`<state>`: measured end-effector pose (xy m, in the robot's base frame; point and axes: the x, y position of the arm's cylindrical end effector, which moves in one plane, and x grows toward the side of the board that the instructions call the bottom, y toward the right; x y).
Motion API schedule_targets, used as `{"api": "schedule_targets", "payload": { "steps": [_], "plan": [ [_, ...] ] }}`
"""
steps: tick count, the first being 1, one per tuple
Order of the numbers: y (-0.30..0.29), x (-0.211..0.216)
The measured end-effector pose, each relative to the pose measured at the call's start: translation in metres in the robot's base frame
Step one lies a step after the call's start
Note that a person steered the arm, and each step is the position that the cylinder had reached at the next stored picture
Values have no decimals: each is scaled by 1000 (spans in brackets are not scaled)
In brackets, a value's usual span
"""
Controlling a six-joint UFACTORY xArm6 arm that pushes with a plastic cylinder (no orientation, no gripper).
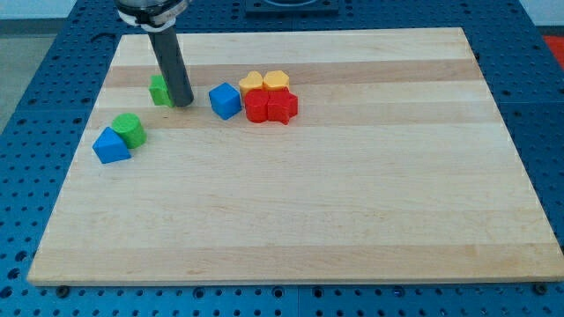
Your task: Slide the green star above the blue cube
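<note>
The green star (159,91) lies on the wooden board near the view's upper left, partly hidden behind my rod. My tip (183,104) rests on the board touching the star's right side. The blue cube (225,100) sits a little to the right of my tip, apart from it, at about the same height in the view as the star.
A yellow heart (252,83), a yellow block (277,81), a red cylinder (256,106) and a red star (282,106) cluster right of the blue cube. A green cylinder (129,129) and a blue triangular block (110,146) sit at the left. The board's left edge (84,154) is close.
</note>
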<state>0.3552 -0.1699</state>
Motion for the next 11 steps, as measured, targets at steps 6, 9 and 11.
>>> {"api": "schedule_targets", "payload": {
  "steps": [6, 9, 11],
  "plan": [
    [-92, -14],
    [-33, -20],
    [-19, -21]
  ]
}}
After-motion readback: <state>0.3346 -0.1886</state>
